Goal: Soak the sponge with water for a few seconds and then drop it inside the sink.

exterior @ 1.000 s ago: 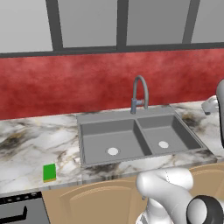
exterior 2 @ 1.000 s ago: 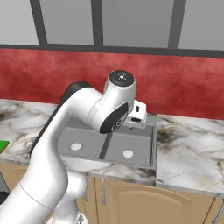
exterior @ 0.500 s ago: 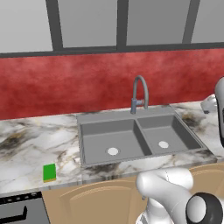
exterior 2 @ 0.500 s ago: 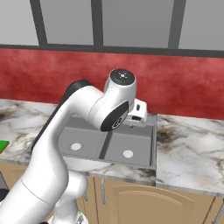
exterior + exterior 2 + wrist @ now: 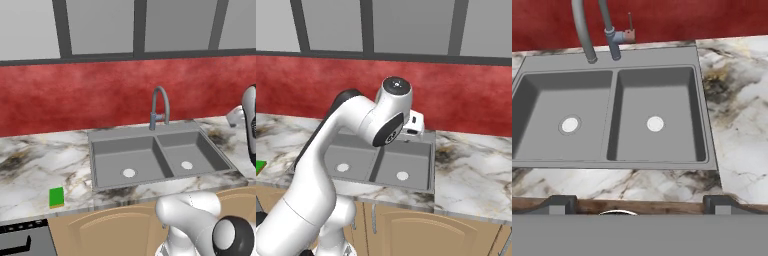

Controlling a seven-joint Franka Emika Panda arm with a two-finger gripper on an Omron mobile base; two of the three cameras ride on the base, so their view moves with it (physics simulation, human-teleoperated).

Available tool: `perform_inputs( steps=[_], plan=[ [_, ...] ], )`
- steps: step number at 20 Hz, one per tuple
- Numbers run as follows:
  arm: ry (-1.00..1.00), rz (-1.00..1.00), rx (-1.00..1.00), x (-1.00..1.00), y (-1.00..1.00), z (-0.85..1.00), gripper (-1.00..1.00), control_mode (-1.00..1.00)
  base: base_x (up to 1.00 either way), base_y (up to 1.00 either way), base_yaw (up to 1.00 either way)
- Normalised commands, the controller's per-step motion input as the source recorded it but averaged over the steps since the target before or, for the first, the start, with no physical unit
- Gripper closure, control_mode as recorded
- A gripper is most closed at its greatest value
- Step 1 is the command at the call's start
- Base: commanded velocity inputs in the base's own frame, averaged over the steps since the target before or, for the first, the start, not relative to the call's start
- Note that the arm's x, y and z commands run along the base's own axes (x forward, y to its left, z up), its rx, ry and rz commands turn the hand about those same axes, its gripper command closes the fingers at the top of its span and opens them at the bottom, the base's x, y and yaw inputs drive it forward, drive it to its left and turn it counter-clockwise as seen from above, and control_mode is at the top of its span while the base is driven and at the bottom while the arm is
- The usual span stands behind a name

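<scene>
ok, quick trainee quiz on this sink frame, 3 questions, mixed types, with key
1. True or false: the sponge lies inside the sink.
2. Which basin does the spout of the faucet hang over in the hand view? A) the larger one B) the smaller one C) neither
3. Fill in: the gripper is ____, holding nothing.

Key
1. False: it lies on the marble counter, apart from the sink, near the front edge.
2. A. No water runs from it.
3. Open: its fingertips stand wide apart above the sink.

White arm [image 5: 331, 165] raised and bent forward, gripper [image 5: 640, 202] pointing down, jaws spread wide, empty
</scene>
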Motion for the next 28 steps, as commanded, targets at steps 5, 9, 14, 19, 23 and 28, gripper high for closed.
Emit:
perform_inputs(
  steps=[5, 9, 14, 19, 23, 28],
  plan=[
    [-0.08, 0.00, 0.00, 0.42, 0.07, -0.06, -1.00, -1.00, 0.00, 0.00, 0.00],
    [-0.10, 0.00, 0.00, 0.56, 0.00, 0.00, -1.00, -1.00, 0.00, 0.00, 0.00],
    [-0.10, 0.01, 0.00, 0.51, 0.00, -0.04, -1.00, -1.00, 0.00, 0.00, 0.00],
    [-0.03, 0.02, 0.00, 0.31, 0.00, 0.00, -1.00, -1.00, 0.00, 0.00, 0.00],
    [-0.02, 0.02, 0.00, 0.24, 0.00, 0.00, -1.00, -1.00, 0.00, 0.00, 0.00],
    [-0.05, 0.02, 0.00, 0.18, 0.00, 0.00, -1.00, -1.00, 0.00, 0.00, 0.00]
  ],
)
